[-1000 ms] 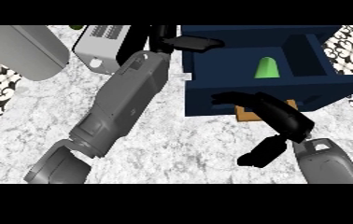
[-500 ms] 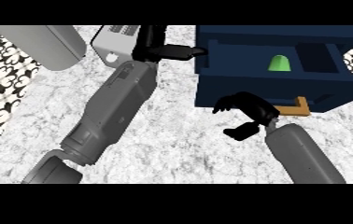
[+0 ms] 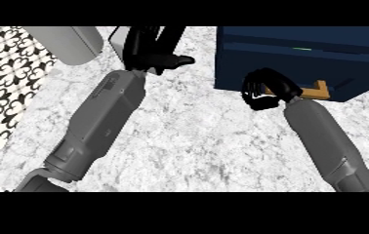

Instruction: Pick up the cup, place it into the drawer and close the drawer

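As R hand (image 3: 265,89) curls, cup's (image 3: 302,48) beyond, in drawer (image 3: 288,65).

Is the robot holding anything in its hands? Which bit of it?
Nothing is held. The right hand is curled against the drawer front, beside the wooden handle and not round it. The left hand rests open.
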Controlling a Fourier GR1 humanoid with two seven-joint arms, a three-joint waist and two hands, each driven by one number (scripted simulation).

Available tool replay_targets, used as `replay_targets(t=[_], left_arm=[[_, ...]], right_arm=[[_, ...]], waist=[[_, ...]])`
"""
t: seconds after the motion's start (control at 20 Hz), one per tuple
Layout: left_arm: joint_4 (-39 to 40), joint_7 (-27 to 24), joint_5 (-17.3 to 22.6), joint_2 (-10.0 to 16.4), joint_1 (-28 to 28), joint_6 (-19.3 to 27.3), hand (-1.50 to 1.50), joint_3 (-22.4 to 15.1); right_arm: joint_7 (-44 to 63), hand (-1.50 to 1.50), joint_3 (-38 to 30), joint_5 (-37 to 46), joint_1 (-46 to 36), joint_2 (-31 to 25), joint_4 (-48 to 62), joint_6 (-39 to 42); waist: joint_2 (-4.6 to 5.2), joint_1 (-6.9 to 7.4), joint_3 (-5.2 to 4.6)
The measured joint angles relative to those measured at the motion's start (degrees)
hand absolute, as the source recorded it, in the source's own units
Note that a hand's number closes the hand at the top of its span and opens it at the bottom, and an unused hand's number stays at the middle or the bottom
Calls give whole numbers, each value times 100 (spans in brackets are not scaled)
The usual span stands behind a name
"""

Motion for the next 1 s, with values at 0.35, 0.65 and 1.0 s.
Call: replay_targets(t=[0.35, 0.65, 1.0], left_arm=[[-352, 150, 23, 266, 327, -324, -150, -53], [-530, 246, 40, 391, 472, -507, -150, -90], [-668, 278, 68, 461, 650, -739, -150, -132]], right_arm=[[-332, 150, -498, -333, -495, -77, 729, 83], [-406, 150, -682, -638, -472, -174, 754, 497], [-423, 150, -793, -928, -383, -317, 621, 993]], waist=[[35, 155, 32], [45, 258, 51], [88, 357, 76]])
